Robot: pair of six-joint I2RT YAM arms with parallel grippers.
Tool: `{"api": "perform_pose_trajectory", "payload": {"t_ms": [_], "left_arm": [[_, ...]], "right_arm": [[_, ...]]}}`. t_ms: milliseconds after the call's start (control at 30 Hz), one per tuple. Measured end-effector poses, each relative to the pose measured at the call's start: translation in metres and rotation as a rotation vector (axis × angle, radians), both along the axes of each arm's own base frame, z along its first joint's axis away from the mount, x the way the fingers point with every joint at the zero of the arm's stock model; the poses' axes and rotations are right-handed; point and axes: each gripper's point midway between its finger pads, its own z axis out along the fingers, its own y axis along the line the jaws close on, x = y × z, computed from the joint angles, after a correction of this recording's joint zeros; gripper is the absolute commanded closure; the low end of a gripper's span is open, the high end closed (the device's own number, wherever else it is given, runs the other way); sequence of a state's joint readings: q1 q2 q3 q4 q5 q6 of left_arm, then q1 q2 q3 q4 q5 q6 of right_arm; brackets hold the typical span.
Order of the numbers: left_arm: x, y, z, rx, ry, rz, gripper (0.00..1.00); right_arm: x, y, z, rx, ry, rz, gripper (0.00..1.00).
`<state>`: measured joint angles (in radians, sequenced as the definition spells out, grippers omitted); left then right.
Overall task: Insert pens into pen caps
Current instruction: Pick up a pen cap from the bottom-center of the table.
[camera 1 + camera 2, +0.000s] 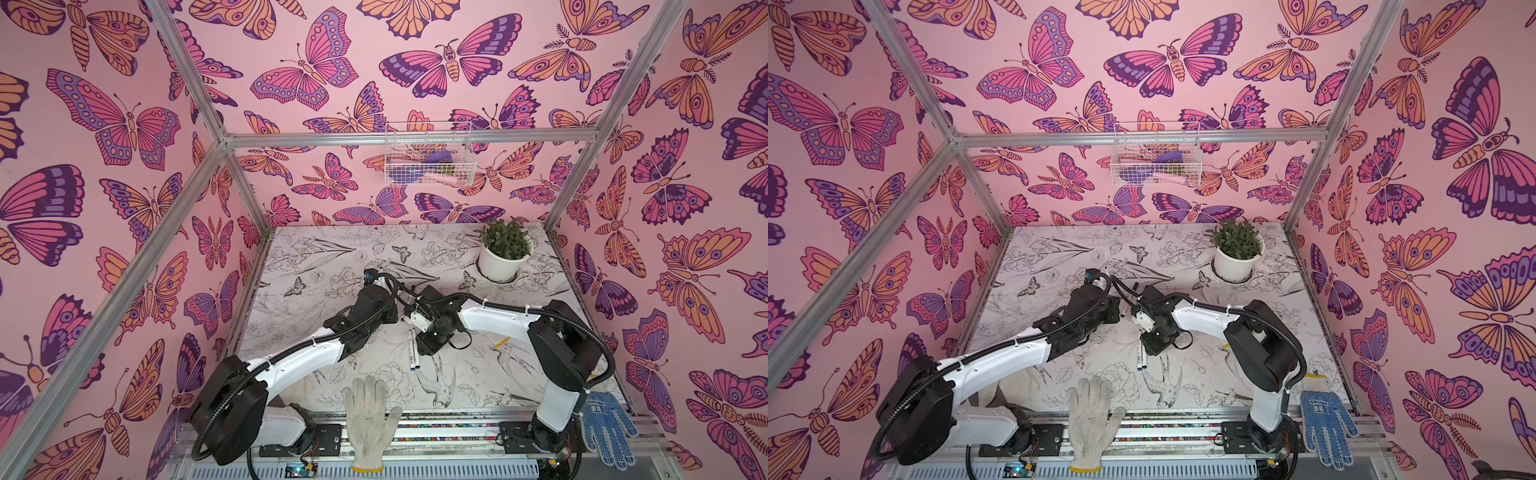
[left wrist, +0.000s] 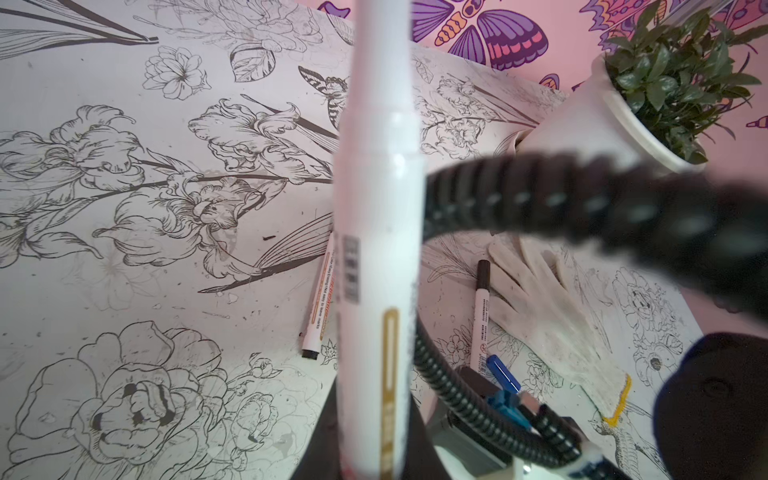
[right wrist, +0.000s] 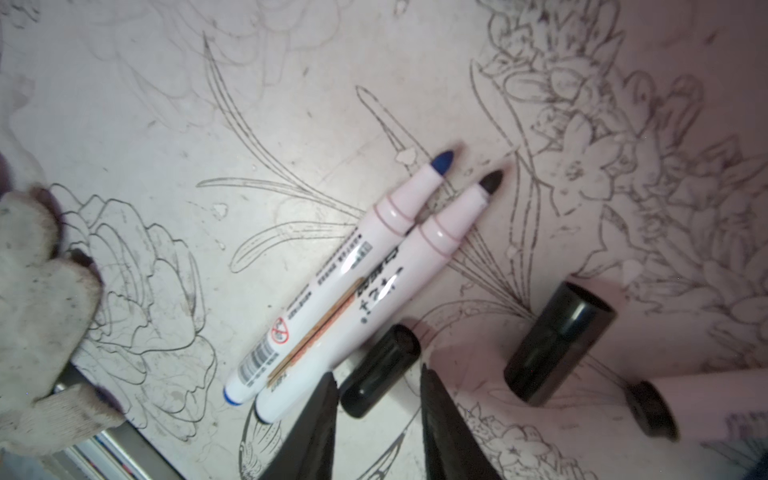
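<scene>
Pen [image 2: 374, 249] in left claw [image 2: 376, 399], plant [image 2: 673, 75] in pot [image 2: 582, 124]

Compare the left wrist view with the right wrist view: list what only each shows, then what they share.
Only the left wrist: the held pen in the left gripper, the potted plant, a loose pen and a second pen. Only the right wrist: a blue-tipped pen and a black-tipped pen side by side, a black cap between the fingertips of the right gripper, and another cap. Both: the flower-printed table; each shows a white glove, perhaps not the same one.
</scene>
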<state>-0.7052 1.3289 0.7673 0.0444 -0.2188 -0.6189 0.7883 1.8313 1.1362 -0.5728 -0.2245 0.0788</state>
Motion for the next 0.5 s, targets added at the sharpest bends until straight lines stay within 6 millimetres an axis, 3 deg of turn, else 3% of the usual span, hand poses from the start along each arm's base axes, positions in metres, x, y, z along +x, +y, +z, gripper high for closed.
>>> {"api": "perform_pose_trajectory", "payload": {"t_ms": [367,500], "left_arm": [[-0.002,0.004,0.007,-0.011,-0.017,0.009,1.0],[-0.002,0.004,0.006,-0.014,-0.014,0.006,1.0]], "right_arm": [[0.01,-0.006,-0.004,-0.065,-0.062,-0.014,0.72],[0.015,-0.001,-0.005,-0.09,-0.094,-0.009,0.84]]}}
